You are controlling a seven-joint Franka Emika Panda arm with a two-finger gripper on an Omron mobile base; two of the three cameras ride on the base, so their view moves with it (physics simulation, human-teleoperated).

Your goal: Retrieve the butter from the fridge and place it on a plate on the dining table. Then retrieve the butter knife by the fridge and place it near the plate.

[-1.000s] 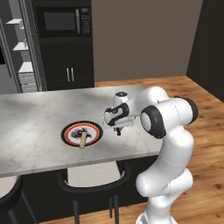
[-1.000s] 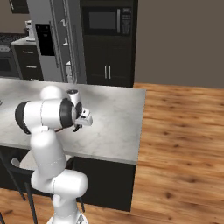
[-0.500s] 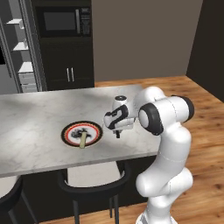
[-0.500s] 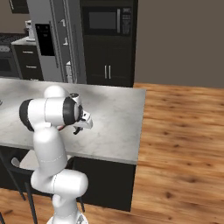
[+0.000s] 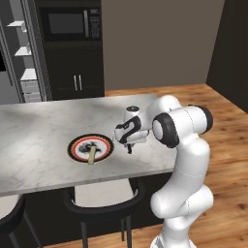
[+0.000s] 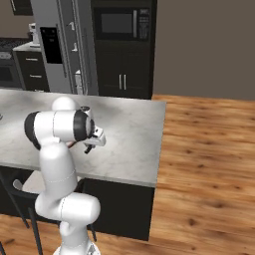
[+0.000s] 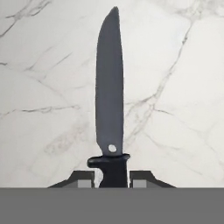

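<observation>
Since the earlier frames the white arm has lowered its wrist and tipped the hand down toward the tabletop; the two-finger gripper (image 5: 129, 148) now sits lower over the marble, just beside the plate. The base views have not shifted, so the base is parked.

Hand view: the slim all-dark butter knife (image 7: 110, 105) runs straight up from between the two dark finger tips, blade over white-grey marble, handle between the jaws. Small gaps show on either side of the handle, so the pinch may be loosening; cannot tell for certain whether the fingers still press it or have just let go. Cannot tell either whether the blade already rests on the stone or hangs just above it.

Left base view: the round plate with red-orange rim, white ring and dark patterned centre (image 5: 73, 149) lies on the long white-grey marble dining table (image 5: 38, 126). The small pale yellow butter stick (image 5: 91, 154) lies on the plate, toward its near edge. Butter step looks done.

The tall grey fridge (image 6: 69, 50) stands beyond the table, door open with white shelves showing.

Judgement: this is the knife set-down, last step of the task. Placement spot near the plate looks right. Remaining: full release and a clean lift away without dragging the knife.
</observation>
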